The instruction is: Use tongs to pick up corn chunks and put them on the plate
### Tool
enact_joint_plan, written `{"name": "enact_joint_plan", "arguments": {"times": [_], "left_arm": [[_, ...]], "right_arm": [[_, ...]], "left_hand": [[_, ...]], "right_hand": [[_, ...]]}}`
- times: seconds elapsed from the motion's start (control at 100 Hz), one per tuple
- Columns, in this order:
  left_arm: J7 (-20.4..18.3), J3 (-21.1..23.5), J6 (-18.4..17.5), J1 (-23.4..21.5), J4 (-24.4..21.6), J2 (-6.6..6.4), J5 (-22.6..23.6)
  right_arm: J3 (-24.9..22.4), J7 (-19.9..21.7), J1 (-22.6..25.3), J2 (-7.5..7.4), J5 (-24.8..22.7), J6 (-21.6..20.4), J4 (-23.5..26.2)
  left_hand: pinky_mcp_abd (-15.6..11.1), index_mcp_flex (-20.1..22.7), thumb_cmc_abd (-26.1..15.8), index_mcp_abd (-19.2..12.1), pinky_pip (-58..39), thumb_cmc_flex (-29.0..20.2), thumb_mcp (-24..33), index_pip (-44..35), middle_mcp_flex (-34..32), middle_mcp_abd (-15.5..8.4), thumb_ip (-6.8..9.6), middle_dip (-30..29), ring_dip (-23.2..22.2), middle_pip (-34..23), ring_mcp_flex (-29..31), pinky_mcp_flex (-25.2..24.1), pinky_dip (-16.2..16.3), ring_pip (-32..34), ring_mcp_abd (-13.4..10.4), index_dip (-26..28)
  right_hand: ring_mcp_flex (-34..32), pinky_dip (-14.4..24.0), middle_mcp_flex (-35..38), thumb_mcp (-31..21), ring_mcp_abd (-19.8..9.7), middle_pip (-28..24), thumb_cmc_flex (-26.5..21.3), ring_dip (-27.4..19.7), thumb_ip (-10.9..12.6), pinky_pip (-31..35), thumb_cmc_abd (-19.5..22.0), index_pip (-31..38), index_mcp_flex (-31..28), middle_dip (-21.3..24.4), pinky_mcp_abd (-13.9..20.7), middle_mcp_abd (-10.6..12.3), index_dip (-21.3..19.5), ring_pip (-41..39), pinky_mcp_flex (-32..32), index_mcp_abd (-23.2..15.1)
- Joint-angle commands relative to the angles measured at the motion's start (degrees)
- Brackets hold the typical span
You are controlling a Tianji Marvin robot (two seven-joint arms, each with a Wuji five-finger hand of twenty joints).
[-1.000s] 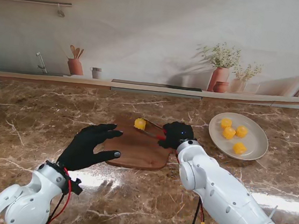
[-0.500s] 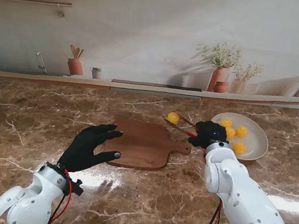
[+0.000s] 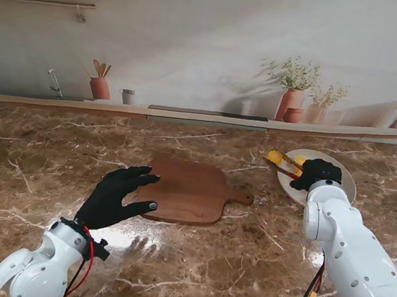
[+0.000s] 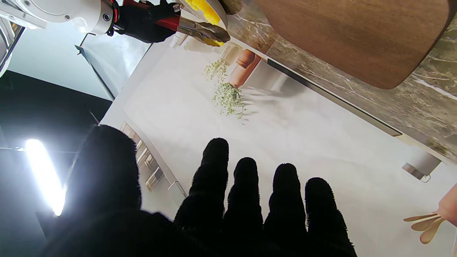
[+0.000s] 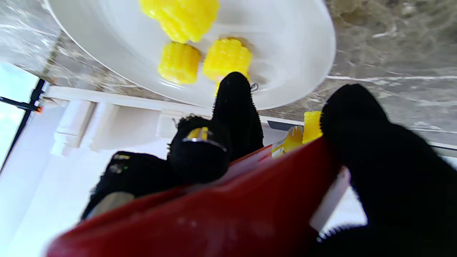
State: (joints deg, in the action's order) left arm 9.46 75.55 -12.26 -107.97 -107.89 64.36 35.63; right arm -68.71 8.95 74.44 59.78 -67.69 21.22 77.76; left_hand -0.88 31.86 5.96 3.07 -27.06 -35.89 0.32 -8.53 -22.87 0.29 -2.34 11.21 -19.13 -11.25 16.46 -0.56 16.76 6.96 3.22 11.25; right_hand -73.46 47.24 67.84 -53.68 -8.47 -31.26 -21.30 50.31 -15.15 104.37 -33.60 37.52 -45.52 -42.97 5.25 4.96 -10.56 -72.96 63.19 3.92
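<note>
Right hand: your right hand sits over the middle of the plate, its fingers wrapped around the red handle of the tongs; you are holding them closed.
Tongs: they reach left from your right hand, out past the plate's left rim, with the tips pinched on a corn chunk. In the left wrist view the metal tips show clamped on yellow corn.
Held corn chunk: it hangs just at the plate's left edge, clear of the bench; whether it is over the plate or just outside it, you cannot tell from the stand view.
Plate: white, on the bench to the right of the cutting board and apart from it. Your right hand hides most of its contents in the stand view.
Corn on the plate: the right wrist view shows four chunks lying close together on the plate, two of them touching.
Left hand: your left hand is at the left edge of the cutting board, fingers spread and holding nothing, fingertips over the wood.
Cutting board: wooden, in the middle of the bench, its short handle pointing right toward the plate.
</note>
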Motion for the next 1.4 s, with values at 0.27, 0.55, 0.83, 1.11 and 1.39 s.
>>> {"name": "enact_joint_plan", "arguments": {"times": [0.27, 0.55, 0.83, 1.11, 1.39], "left_arm": [[0.1, 0.3, 0.0, -1.0, 0.4, 0.09, 0.1], [0.7, -0.3, -0.2, -0.7, 0.8, 0.15, 0.2], [0.9, 0.1, -0.6, -0.9, 0.8, 0.17, 0.4], [1.4, -0.1, -1.0, -1.0, 1.1, 0.25, 0.3], [2.1, -0.1, -1.7, -1.0, 1.6, 0.35, 0.4]], "right_arm": [[-3.4, 1.8, 1.7, -0.56, 0.6, 3.7, -0.5], [-4.7, 0.8, 3.8, -0.33, 1.5, 4.0, 0.8], [-6.5, -2.2, 8.6, 0.37, 2.2, 3.7, 6.1], [-8.0, -10.6, 18.4, 1.75, 9.5, -6.9, 13.4], [-4.4, -17.4, 26.3, 2.37, 12.0, -16.7, 17.4]], "left_hand": [[-0.4, -0.4, -1.5, -1.6, 2.3, -0.2, -1.5, 0.3, 0.4, -0.5, 1.06, -0.8, 0.8, 1.3, -0.7, -0.8, 0.2, -1.4, -2.3, 0.4], [-0.6, -0.4, -1.4, -1.6, 2.4, -0.2, -1.5, 0.3, 0.4, -0.5, 1.08, -0.8, 0.7, 1.2, -0.7, -0.8, 0.2, -1.4, -2.3, 0.4], [-0.5, -0.4, -1.3, -1.7, 2.4, -0.2, -1.5, 0.3, 0.4, -0.6, 1.08, -0.8, 0.7, 1.2, -0.7, -0.8, 0.2, -1.4, -2.4, 0.4], [-0.4, -0.5, -1.4, -1.6, 2.4, -0.3, -1.5, 0.3, 0.6, -0.5, 1.08, -0.8, 0.8, 1.3, -0.8, -0.8, 0.3, -1.5, -2.4, 0.4], [-0.5, -0.6, -1.5, -1.5, 2.5, -0.2, -1.5, 0.4, 0.6, -0.5, 1.07, -0.8, 0.8, 1.3, -0.9, -0.8, 0.3, -1.5, -2.4, 0.4]], "right_hand": [[-2.3, -1.4, 2.0, -6.5, 0.3, 0.2, -5.6, 0.5, -0.6, 6.5, 7.2, 2.4, -2.7, -0.1, 3.1, 0.2, 1.4, -1.3, 2.2, -8.5], [-2.4, -2.2, -2.1, -2.4, -2.1, -0.1, 1.8, 0.3, 6.4, 5.0, 3.4, -10.6, -1.4, 1.2, 8.1, -1.5, -5.3, 0.1, 3.2, -0.8], [-2.3, -2.2, -2.0, -4.4, -1.6, -1.2, 2.8, 0.3, 6.8, 5.1, 4.1, -10.3, -1.9, 1.1, 7.6, -1.3, -6.5, -0.2, 3.1, -1.5], [-2.4, -2.1, -1.9, -4.6, -1.0, -1.5, 2.4, -0.1, 6.8, 5.0, 3.9, -10.3, -2.3, 1.1, 6.7, -1.4, -7.0, 0.7, 1.8, -1.7], [-2.3, -2.1, -1.8, -4.7, -1.0, -1.6, 2.9, 0.0, 6.7, 4.9, 4.2, -10.3, -2.4, 1.0, 6.5, -1.2, -7.3, 1.0, 1.7, -1.9]]}}
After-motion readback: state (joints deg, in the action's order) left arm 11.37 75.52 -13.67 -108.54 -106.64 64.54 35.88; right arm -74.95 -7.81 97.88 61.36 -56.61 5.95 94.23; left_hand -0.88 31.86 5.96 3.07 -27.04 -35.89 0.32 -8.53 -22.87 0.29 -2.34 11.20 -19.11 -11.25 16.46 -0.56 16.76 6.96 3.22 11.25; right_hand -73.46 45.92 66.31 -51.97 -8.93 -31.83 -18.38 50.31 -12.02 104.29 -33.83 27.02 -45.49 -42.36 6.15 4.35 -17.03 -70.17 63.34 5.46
